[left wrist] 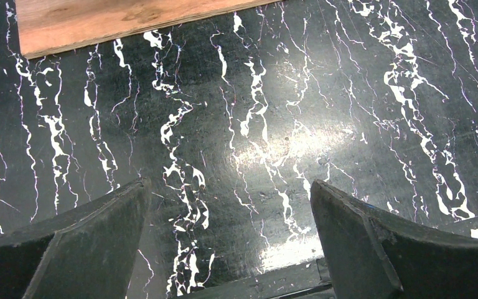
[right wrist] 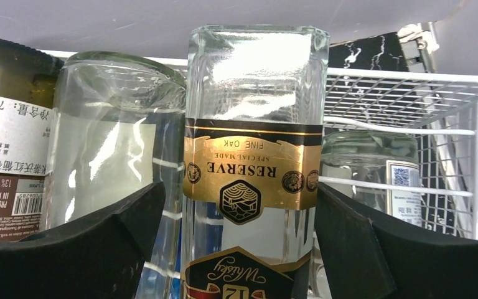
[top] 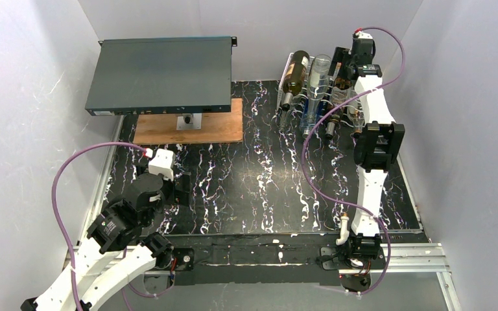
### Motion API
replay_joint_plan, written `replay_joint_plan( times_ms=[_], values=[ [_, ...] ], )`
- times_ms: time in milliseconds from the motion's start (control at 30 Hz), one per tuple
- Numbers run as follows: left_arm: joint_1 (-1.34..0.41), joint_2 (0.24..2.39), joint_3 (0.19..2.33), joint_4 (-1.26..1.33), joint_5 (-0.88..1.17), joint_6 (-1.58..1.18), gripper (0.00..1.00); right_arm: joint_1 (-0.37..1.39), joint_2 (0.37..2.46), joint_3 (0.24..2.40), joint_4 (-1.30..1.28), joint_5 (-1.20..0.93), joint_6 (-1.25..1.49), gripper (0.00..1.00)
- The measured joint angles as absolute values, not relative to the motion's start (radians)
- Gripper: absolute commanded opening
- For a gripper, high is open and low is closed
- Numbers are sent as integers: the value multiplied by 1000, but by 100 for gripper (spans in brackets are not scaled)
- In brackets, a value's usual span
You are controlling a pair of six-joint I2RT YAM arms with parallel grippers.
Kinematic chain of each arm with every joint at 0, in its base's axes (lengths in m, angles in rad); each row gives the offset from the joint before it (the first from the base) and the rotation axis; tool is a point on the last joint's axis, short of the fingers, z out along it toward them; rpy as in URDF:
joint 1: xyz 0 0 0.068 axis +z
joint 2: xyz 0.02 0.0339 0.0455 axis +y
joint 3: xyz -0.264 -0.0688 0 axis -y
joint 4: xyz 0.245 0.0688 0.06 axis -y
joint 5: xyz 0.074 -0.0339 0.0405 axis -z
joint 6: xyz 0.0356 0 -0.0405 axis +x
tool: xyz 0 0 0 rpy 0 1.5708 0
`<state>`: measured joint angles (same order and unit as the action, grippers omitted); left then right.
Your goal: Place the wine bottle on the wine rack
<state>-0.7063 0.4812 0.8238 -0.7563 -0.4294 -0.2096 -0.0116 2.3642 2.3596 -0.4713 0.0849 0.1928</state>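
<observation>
Top view: our right gripper sits over the white wire wine rack at the far right of the black white-veined tabletop. The left gripper hangs near its own base, well apart.

Left wrist: the left gripper is spread wide over bare tabletop with nothing between the fingers. A plywood board shows up top.

Right wrist: the fingers are spread either side of the clear square glass bottle with the gold RESERVE label. There's a gap on the left side, so we'd say it's not pinched.

Bottle location: it's lying in the rack, just beside a clear round bottle.

What could go wrong: if the arm backs out crooked, a finger could snag the smooth glass and drag it out, or knock a neighbour.
</observation>
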Motion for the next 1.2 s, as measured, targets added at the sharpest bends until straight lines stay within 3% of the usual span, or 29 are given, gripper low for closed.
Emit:
replay_joint_plan(
  times_ms=[167, 433, 833, 1067, 1200],
  values=[
    [-706, 481, 824, -756, -429, -210, 99, 18, 2361, 2360, -475, 171, 162, 81],
    [-707, 477, 824, -756, -429, -210, 99, 29, 2361, 2359, -486, 233, 153, 79],
    [-706, 475, 824, -756, -429, -210, 99, 35, 2340, 2328, -493, 260, 148, 23],
    [-706, 472, 824, -756, -429, -210, 99, 35, 2305, 2307, -524, 237, 151, 10],
    [-706, 466, 824, -756, -429, -210, 99, 35, 2291, 2302, -590, 214, 155, 11]
  ],
)
